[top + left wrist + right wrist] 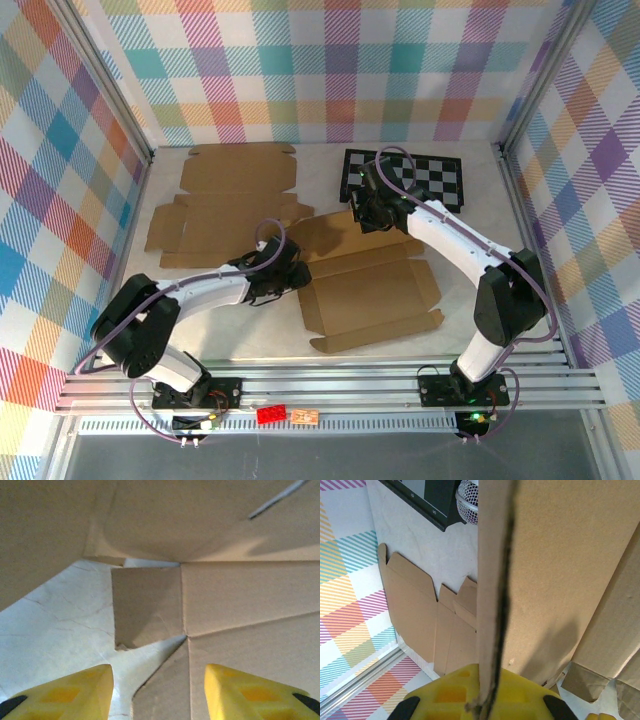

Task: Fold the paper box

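Top view: the box (375,290) lies mid-table (260,335), half opened, with a spare blank (225,200) towards the far left corner; the left arm (200,290) reaches the box's left edge, the right arm (450,235) its far edge.

Left wrist: left fingers (75,692) released, standing apart with a side flap's edge between them, not yet nipped.

Right wrist: right fingers (440,695) clenched on the box's far panel, holding it raised.

Wall-raising looks to be the step in hand; next, I'd say, the left must close on that flap and swing it inward while the right steadies the panel.
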Controlling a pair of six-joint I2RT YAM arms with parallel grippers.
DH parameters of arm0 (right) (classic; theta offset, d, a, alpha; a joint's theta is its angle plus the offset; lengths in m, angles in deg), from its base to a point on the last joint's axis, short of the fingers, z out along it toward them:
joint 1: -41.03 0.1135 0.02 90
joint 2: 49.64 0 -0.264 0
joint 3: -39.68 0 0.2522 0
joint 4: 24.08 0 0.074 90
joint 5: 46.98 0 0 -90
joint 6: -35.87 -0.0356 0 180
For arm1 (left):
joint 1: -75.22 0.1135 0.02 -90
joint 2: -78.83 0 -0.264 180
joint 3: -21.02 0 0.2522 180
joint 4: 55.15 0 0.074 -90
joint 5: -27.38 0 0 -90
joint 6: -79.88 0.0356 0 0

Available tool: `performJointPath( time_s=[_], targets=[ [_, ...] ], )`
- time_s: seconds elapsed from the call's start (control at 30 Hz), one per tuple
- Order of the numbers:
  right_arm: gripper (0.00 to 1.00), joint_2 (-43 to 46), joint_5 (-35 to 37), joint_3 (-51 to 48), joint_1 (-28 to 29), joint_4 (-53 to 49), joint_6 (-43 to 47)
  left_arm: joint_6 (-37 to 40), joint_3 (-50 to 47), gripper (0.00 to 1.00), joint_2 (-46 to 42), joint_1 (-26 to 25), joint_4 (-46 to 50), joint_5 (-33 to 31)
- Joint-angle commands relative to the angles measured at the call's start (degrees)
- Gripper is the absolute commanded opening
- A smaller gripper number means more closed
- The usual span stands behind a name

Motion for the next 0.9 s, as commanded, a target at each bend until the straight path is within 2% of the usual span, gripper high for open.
performJointPath(
  time_s=[0.0, 0.37, 0.63, 0.87],
  targets=[
    [0.00, -0.8, -0.2, 2.0, -0.3, -0.4, -0.4, 1.6, 2.3, 0.51, 1.0, 0.5, 3.0, -2.5],
    [0.00, -0.7, -0.3, 1.8, -0.3, 0.0, -0.5, 1.6, 3.4, 0.49, 6.6, 0.6, -6.6, 0.5],
    [0.00, -0.7, -0.4, 1.7, -0.3, 0.2, -0.5, 1.3, 6.8, 0.40, 5.1, 0.1, -7.0, 1.1],
    [0.00, -0.9, -0.6, 2.1, -0.3, 0.7, -0.8, 1.5, 8.0, 0.38, 7.2, -0.8, -7.3, 3.2]
  ],
)
